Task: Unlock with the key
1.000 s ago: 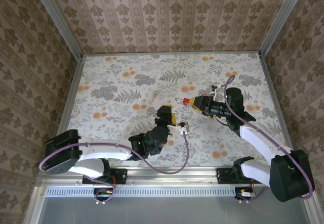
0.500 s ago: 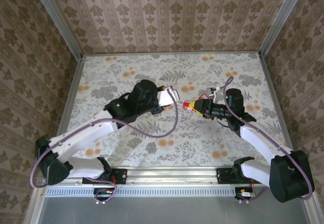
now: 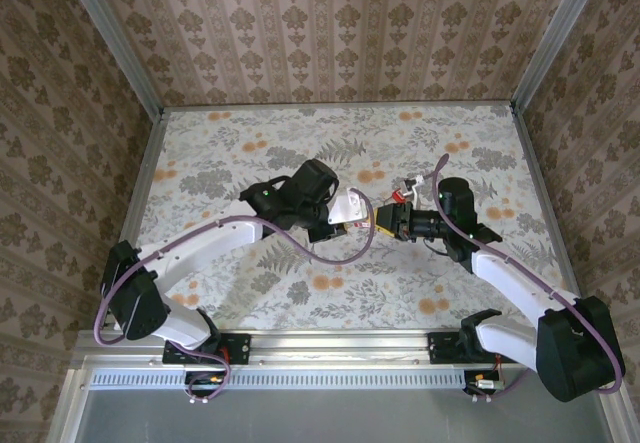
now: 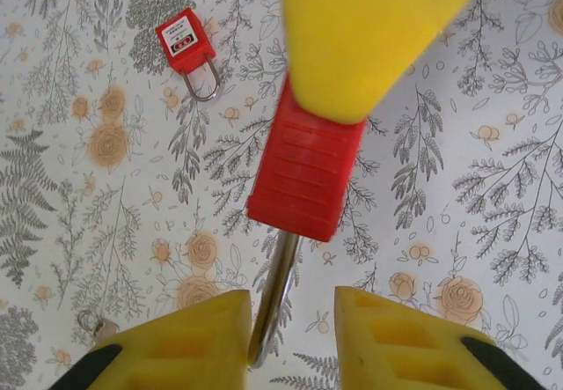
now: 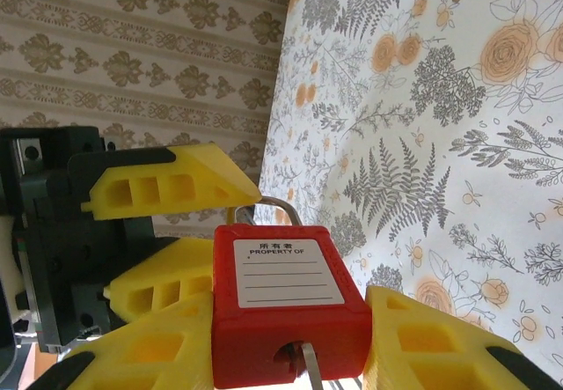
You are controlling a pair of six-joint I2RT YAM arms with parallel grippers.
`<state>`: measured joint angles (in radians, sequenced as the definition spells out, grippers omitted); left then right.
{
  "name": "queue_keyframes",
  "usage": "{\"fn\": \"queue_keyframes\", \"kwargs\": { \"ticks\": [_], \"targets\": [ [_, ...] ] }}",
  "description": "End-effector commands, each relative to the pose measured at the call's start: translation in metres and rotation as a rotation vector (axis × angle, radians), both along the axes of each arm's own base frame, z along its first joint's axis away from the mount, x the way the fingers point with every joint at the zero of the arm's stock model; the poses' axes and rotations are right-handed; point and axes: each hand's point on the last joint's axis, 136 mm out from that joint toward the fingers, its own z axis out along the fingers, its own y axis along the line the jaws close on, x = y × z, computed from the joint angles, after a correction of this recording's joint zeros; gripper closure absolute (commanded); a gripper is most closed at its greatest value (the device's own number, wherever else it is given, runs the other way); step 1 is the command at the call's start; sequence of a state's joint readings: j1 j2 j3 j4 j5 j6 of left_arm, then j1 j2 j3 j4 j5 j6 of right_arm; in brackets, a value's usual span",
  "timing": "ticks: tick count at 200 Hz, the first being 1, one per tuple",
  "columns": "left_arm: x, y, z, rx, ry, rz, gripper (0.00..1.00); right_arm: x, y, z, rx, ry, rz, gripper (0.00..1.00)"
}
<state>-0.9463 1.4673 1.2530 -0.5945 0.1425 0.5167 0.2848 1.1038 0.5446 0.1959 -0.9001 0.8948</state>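
A red padlock [image 4: 308,179] is hanging over the flowered counter [image 4: 493,187], and a yellow pad [image 4: 378,29] is covering its top end. Its metal shackle [image 4: 274,302] is pointing down into the gap of the left end effector [image 4: 290,324], whose yellow fingers [image 4: 189,342] are standing apart. A second padlock [image 4: 185,47] is lying on the counter, well apart from the first, and a small metal item [image 4: 95,324] is resting near the fingers.

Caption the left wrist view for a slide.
Red padlock held by the right gripper, its shackle between the left gripper's open fingers; a second padlock lies on the table.
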Motion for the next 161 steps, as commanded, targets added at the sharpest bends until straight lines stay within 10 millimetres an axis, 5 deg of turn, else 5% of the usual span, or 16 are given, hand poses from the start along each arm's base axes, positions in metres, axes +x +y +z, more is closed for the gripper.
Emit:
{"fn": "queue_keyframes", "kwargs": {
  "ticks": [1,59,161],
  "targets": [
    [-0.003,-0.003,0.000,-0.001,0.035,-0.014,0.78,-0.008,0.004,0.007,0.015,-0.038,0.040,0.76],
    [-0.003,-0.001,-0.003,0.002,0.034,-0.011,1.00,-0.008,0.004,0.008,0.014,-0.039,0.035,0.76],
    [0.010,0.023,-0.003,0.051,-0.046,0.076,1.00,-0.004,-0.002,0.008,0.005,-0.032,0.001,0.78]
  ]
}}
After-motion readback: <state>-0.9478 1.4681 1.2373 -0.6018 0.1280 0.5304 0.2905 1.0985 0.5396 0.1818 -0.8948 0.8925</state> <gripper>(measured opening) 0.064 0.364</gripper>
